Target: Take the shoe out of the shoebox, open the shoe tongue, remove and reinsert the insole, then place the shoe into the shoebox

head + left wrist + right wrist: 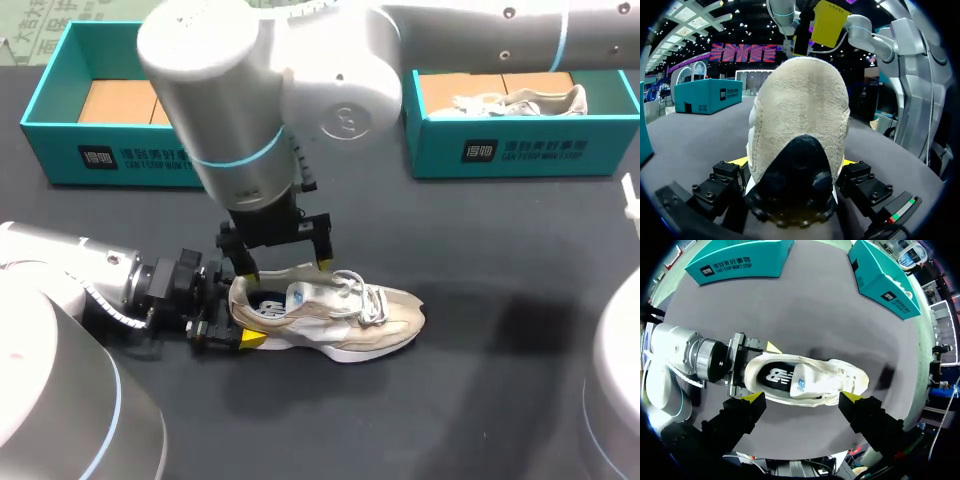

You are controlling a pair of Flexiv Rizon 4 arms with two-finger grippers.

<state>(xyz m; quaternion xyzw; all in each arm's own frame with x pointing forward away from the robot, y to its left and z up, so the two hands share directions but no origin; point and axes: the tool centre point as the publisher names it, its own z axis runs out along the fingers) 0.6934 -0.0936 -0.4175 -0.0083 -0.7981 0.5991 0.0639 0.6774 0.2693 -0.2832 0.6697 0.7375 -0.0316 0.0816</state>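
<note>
Head view: the beige sneaker [340,315] is out of its box, sitting upright on the dark table [500,250] about mid-table, toe pointing right. The left gripper [240,315] comes in low from the left and has its fingers clamped on the heel. The right gripper [285,265] hangs just above the collar with its fingers apart, not touching anything. Two teal boxes sit along the far edge: the left shoebox [60,150], and the right shoebox [520,150] with a second sneaker [520,100] in it.

Left wrist view: the sneaker [800,110] heel fills the gap in the left gripper [795,162], with a yellow pad pressed on each side.

Right wrist view: looking straight down, the right gripper [805,399] is spread wide above the sneaker [810,380]. The left gripper [754,371] pinches the heel end.
</note>
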